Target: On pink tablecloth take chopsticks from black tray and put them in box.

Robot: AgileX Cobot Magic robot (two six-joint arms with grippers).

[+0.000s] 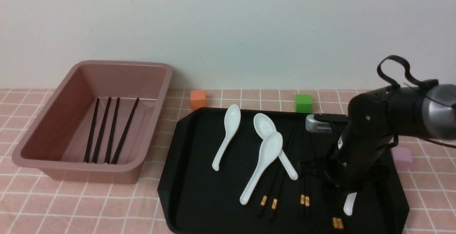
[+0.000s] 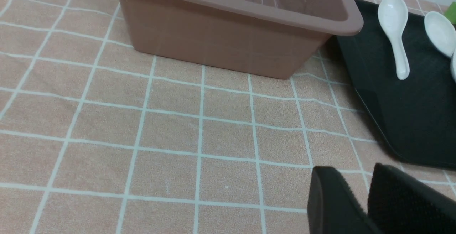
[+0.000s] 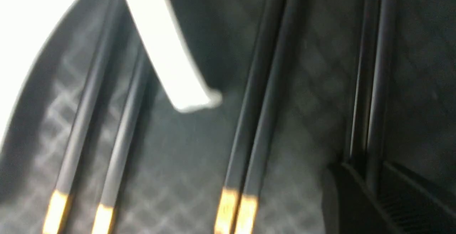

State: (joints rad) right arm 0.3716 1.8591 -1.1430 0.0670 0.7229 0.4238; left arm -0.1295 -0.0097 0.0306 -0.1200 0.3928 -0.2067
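The black tray (image 1: 199, 177) lies on the pink tablecloth (image 1: 85, 205), right of the box (image 1: 123, 64), which holds several chopsticks (image 1: 107, 130). More chopsticks lie in pairs on the tray (image 1: 269, 202) (image 1: 304, 200). My right gripper (image 3: 370, 170) is down on the tray's right part, its fingers closed around one pair of chopsticks (image 3: 374, 84); in the front view the arm (image 1: 359, 148) hides the fingers. My left gripper (image 2: 363, 180) is partly open and empty above the cloth, in front of the box (image 2: 228, 41); it is out of the front view.
Several white spoons (image 1: 228, 134) (image 1: 265, 162) lie on the tray, two across chopsticks; one handle (image 1: 350, 203) shows under my right arm. An orange cube (image 1: 198, 99) and a green cube (image 1: 303, 103) stand behind the tray, a pale purple one (image 1: 402, 157) at its right.
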